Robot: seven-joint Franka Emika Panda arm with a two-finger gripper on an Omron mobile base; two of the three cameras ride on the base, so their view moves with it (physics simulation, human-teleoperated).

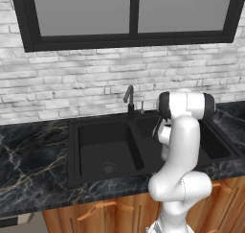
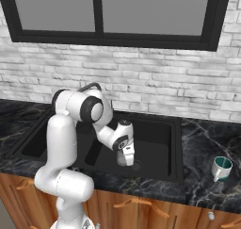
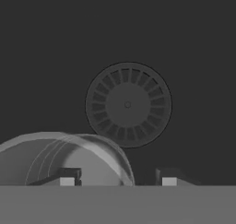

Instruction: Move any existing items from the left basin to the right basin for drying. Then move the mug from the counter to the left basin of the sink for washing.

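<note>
Jaws part open down in the right basin [image 2: 157, 141], gripping nothing: one fingertip [image 3: 69, 174] seen through the translucent wall of the cup [image 3: 85, 156], the other standing clear of its rim with bare basin floor between. Cup upright by the look of it, mouth toward the hand, wall lying between the two tips but not pinched. Just beyond the cup, the round drain [image 3: 127, 104] of this basin, near but not touching. Judged from this, first half of the task as good as done, with a straight lift needed to free the inner tip without tipping the cup. Next target, the mug [image 2: 221, 168], well apart to the robot's right on the desk [image 2: 202, 188], upright, teal inside showing; handle pointing left and toward the base camera. In the way: the basin's right wall and rim. Farther left, past the divider and faucet [image 1: 129, 100], the left basin [image 1: 107, 148].
</note>
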